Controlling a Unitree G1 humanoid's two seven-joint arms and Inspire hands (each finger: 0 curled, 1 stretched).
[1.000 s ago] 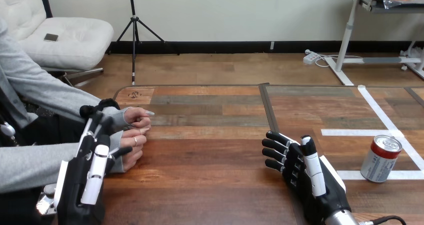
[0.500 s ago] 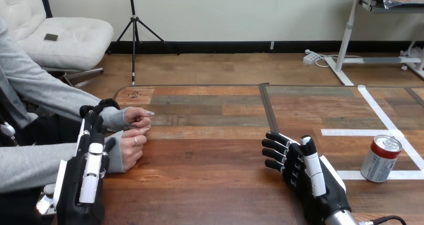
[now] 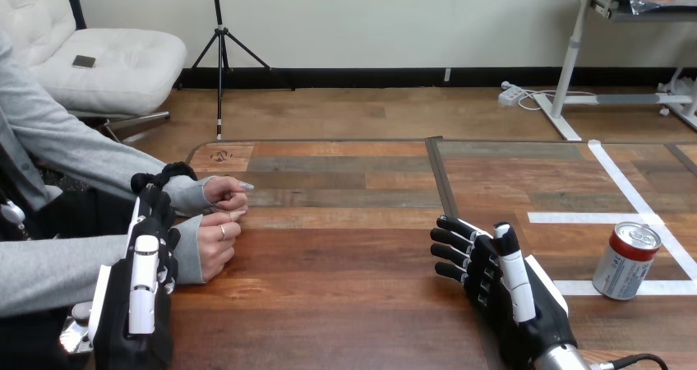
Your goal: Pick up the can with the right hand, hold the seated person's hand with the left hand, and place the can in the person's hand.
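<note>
Wooden planks made up the worktop (image 3: 345,255), crossed at the right of the frame by white tape lines (image 3: 575,218). On one of those lines, at the right edge, the can (image 3: 626,261) stood upright, untouched. The right hand (image 3: 514,300) hovered at lower centre-right, well apart from the can, fingers straight and spread, holding nothing. At lower left, the left hand (image 3: 136,296) reached upward with fingers extended, just beside the person's hands (image 3: 218,238), which rested loosely curled on the worktop's left edge.

Bare table (image 3: 345,304) separates the right hand (image 3: 510,296) from the can (image 3: 626,261); the person's hands (image 3: 218,222) lie just beside the left hand (image 3: 140,296).
</note>
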